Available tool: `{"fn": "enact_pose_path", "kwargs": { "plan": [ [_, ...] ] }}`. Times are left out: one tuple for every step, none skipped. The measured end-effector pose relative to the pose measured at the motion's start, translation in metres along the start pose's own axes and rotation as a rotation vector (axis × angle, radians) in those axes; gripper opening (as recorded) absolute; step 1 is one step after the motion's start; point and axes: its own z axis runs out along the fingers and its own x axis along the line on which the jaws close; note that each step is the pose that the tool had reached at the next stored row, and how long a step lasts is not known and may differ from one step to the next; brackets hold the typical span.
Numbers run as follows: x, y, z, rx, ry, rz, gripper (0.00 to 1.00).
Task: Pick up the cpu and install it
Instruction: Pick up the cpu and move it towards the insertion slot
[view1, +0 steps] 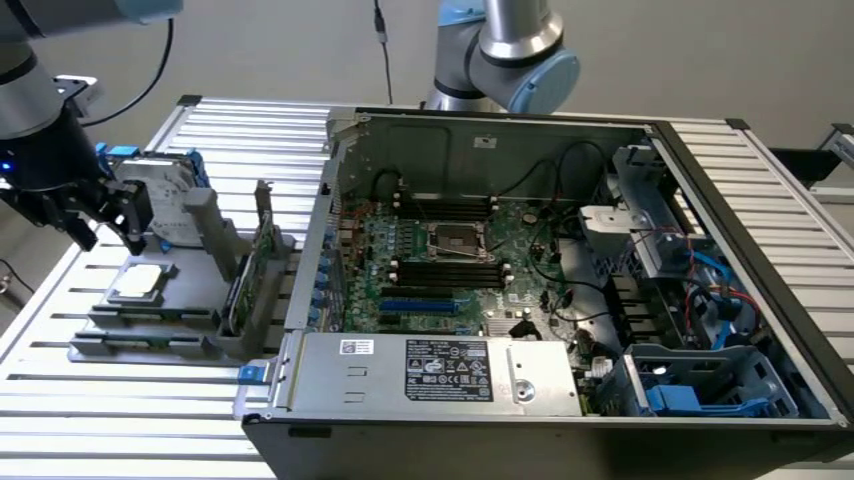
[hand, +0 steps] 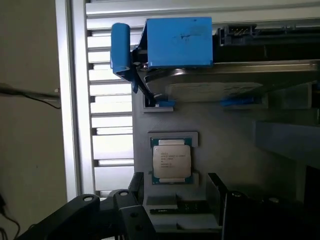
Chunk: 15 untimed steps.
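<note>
The pincer (view1: 110, 238) hangs released, jaws spread wide, near the cpu (view1: 140, 282), which lies flat on a grey holder (view1: 147, 322) at the pincer's five o'clock in the exterior view.

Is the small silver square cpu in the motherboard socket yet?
Out: the cpu lies flat on the grey tray outside the computer case.

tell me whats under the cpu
The cpu lies in a shallow recess of the grey holder, its rim showing around it. The floor beneath is covered by the chip.
</note>
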Motion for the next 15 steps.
{"fn": "enact_pose_path", "kwargs": {
  "plan": [
    [0.0,-0.0002,0.0016,0.0002,0.0003,0.0,0.62],
    [0.0,-0.0003,0.0034,0.0003,0.0004,-0.001,0.62],
    [0.0,-0.0004,0.0053,0.0003,0.0004,-0.002,0.62],
    [0.0,-0.0005,0.007,0.0003,0.0004,-0.002,0.62],
    [0.0,-0.0006,0.0088,0.0002,0.0004,-0.003,0.62],
    [0.0,-0.0007,0.0108,0.0003,0.0004,-0.003,0.62],
    [0.0,-0.0008,0.0126,0.0003,0.0006,-0.004,0.62],
    [0.0,-0.0009,0.0144,0.0003,0.0005,-0.004,0.62],
    [0.0,-0.0009,0.0162,0.0003,0.0005,-0.005,0.62],
    [0.0,-0.001,0.018,0.0003,0.0005,-0.005,0.62],
    [0.0,-0.0011,0.0197,0.0003,0.0006,-0.006,0.62],
    [0.0,-0.0012,0.0216,0.0003,0.0006,-0.006,0.62],
    [0.0,-0.0012,0.0236,0.0003,0.0006,-0.007,0.62],
    [0.0,-0.0013,0.0253,0.0004,0.0006,-0.007,0.62],
    [0.0,-0.0014,0.0271,0.0003,0.0006,-0.007,0.62]
  ]
}}
